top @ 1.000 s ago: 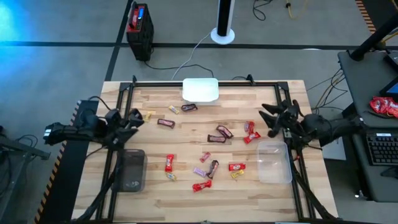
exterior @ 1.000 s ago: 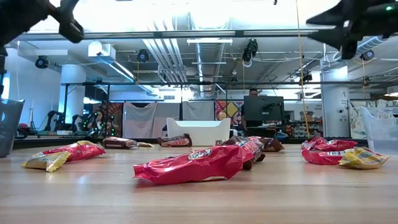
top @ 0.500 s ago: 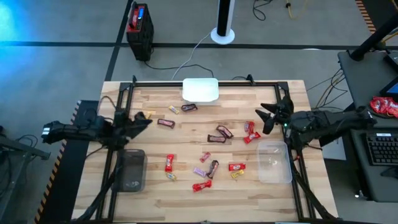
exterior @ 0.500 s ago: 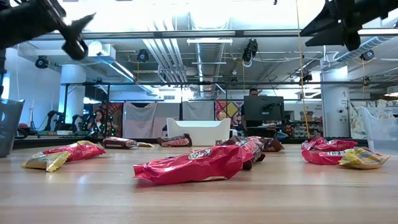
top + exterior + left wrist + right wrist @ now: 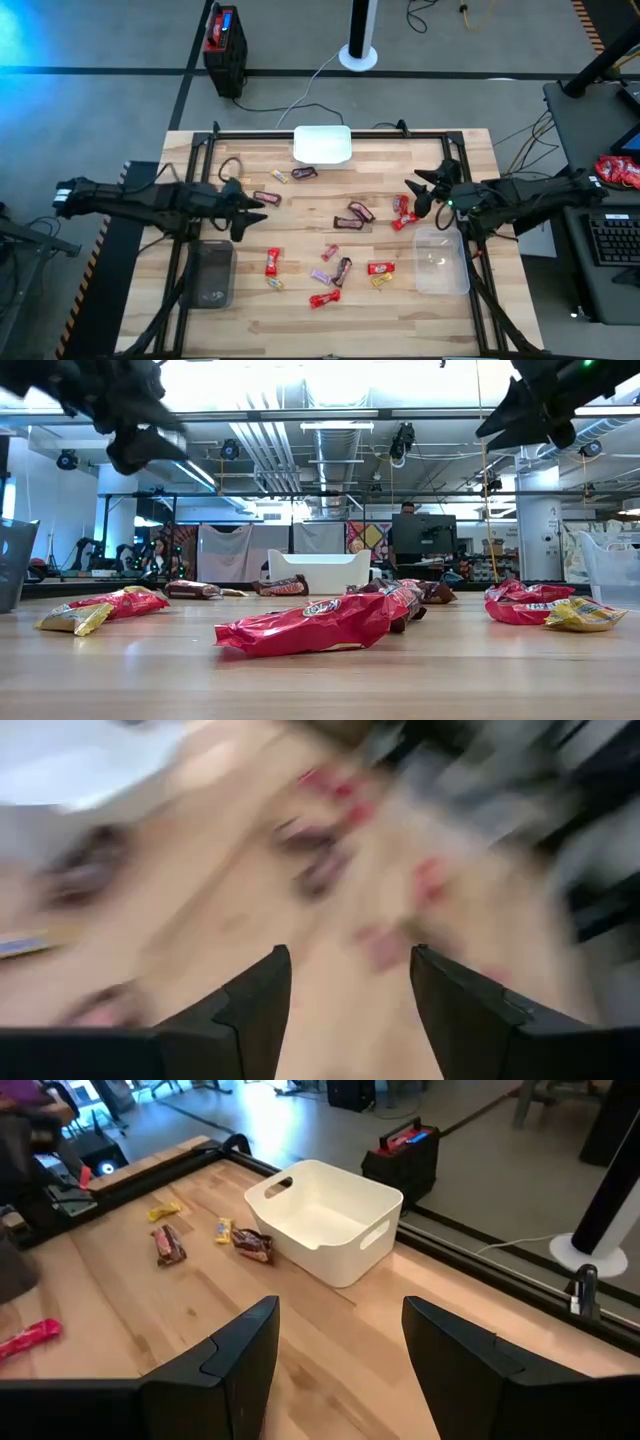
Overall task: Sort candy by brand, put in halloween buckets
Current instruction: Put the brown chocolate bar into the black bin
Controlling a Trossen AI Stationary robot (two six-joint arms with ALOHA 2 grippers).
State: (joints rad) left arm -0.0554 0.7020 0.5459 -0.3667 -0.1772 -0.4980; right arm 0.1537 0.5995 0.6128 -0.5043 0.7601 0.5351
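Note:
Wrapped candies in red, brown, yellow and purple lie scattered on the wooden table (image 5: 250, 310), around its middle (image 5: 340, 245). The white bin (image 5: 322, 145) sits at the far edge, the dark grey bin (image 5: 210, 272) near the left, and the clear bin (image 5: 441, 260) near the right. My left gripper (image 5: 255, 204) is open above the table, just left of a brown candy (image 5: 266, 198). My right gripper (image 5: 412, 194) is open in the air beside two red candies (image 5: 403, 212). The right wrist view faces the white bin (image 5: 325, 1220).
A black-and-red box (image 5: 224, 40) and a white post base (image 5: 359, 55) stand on the floor beyond the table. A black frame rail (image 5: 330, 133) runs along the far edge. Bare wood lies along the near edge.
My left gripper has swung from the table's left edge toward the right, reaching in over the table toward the brown candy; its wrist view is blurred. My right gripper has turned and dropped a little, staying beside the red candies. No candy has moved.

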